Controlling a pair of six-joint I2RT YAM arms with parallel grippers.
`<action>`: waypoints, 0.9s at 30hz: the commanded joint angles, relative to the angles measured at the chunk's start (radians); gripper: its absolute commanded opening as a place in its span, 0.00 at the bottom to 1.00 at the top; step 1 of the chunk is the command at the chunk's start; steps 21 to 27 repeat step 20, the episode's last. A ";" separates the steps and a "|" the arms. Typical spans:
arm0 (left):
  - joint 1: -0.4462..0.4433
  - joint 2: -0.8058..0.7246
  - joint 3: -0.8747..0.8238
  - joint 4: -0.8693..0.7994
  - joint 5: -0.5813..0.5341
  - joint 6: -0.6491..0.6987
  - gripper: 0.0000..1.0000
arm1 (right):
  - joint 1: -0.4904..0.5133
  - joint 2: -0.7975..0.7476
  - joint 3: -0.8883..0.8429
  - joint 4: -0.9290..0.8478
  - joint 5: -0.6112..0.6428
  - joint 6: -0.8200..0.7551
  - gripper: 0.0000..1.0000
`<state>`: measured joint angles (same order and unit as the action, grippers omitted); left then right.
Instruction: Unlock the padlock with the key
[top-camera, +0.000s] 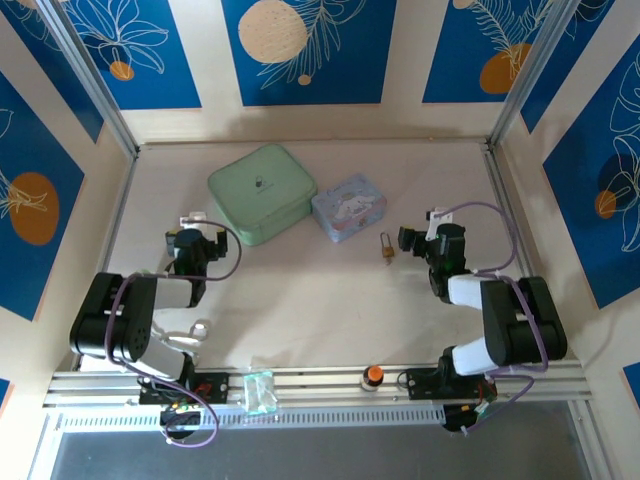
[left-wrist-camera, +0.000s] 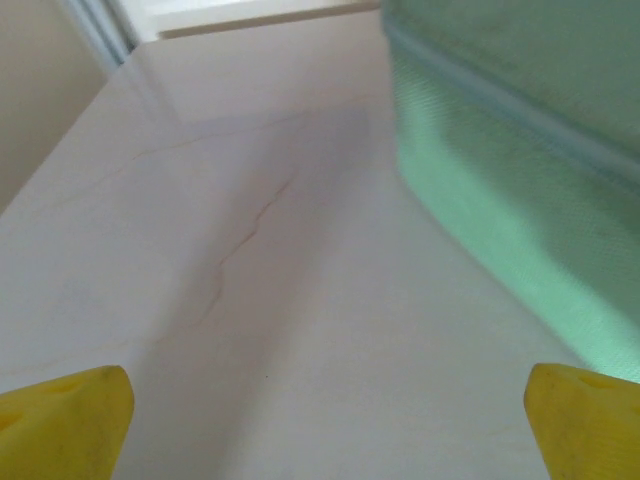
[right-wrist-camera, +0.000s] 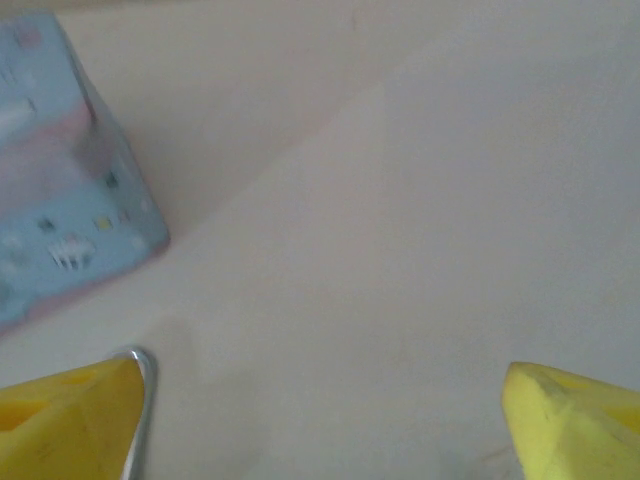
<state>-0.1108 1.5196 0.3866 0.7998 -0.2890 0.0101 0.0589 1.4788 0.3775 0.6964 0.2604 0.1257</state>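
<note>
Pale bench (top-camera: 300, 310) carries a mint-green tin (top-camera: 262, 193) and a blue tin (top-camera: 348, 207) toward its far edge. The left pincer (left-wrist-camera: 325, 410) and right pincer (right-wrist-camera: 325, 410) both stand spread, pinching nothing. The padlock (top-camera: 386, 247) lies right of centre, just nearward of the blue tin. A silvery sliver (right-wrist-camera: 141, 400) beside a right finger may be the key, though I cannot tell. Unpinched, it could slip away.

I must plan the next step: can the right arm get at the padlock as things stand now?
Probably yes. The padlock lies on bare table close beside the open right gripper, with nothing between them; the blue tin stands apart behind it.
</note>
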 joint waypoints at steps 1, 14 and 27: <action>0.032 0.058 -0.036 0.215 0.139 0.016 0.99 | -0.031 0.045 0.025 0.154 -0.066 -0.014 0.99; 0.036 0.046 -0.029 0.173 0.120 0.005 1.00 | -0.037 0.044 0.033 0.130 -0.061 -0.008 0.99; 0.036 0.044 -0.031 0.177 0.119 0.005 0.99 | -0.048 0.043 0.031 0.129 -0.079 -0.006 0.99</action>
